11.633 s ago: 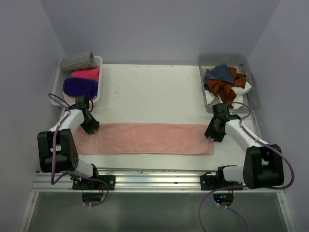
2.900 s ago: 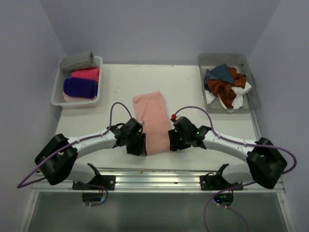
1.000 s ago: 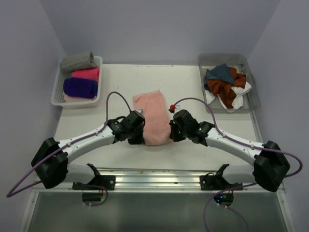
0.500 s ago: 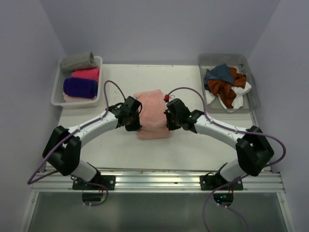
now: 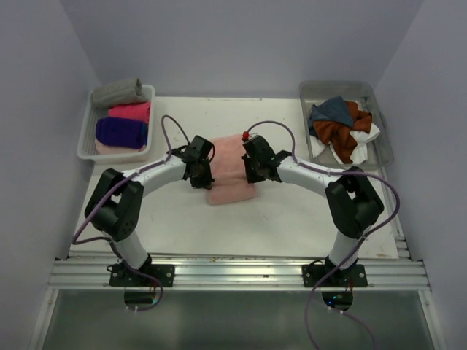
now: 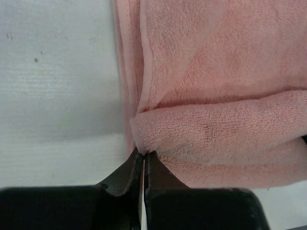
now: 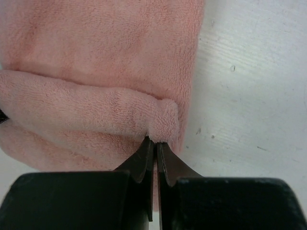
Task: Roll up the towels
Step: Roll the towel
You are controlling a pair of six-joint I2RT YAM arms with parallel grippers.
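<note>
A salmon pink towel [image 5: 229, 173] lies folded in the middle of the table, its near part doubled over into a soft roll [image 6: 216, 127]. My left gripper [image 5: 199, 167] is shut on the roll's left end [image 6: 143, 152]. At the right end of the roll [image 7: 163, 120], my right gripper [image 5: 255, 167] is shut on the cloth as well [image 7: 155, 142]. Both pairs of fingers pinch only the edge of the cloth. More flat towel shows beyond the roll in both wrist views.
A white basket [image 5: 86, 143] at the back left holds a grey roll [image 5: 117, 92], a hot pink towel [image 5: 131, 111] and a purple roll [image 5: 120, 132]. A metal tray [image 5: 384, 142] at the back right holds crumpled teal, rust orange and white towels [image 5: 341, 125].
Both grippers have moved away from the near edge toward the back, carrying the towel's near end over itself. The visible towel has become shorter and thicker.
</note>
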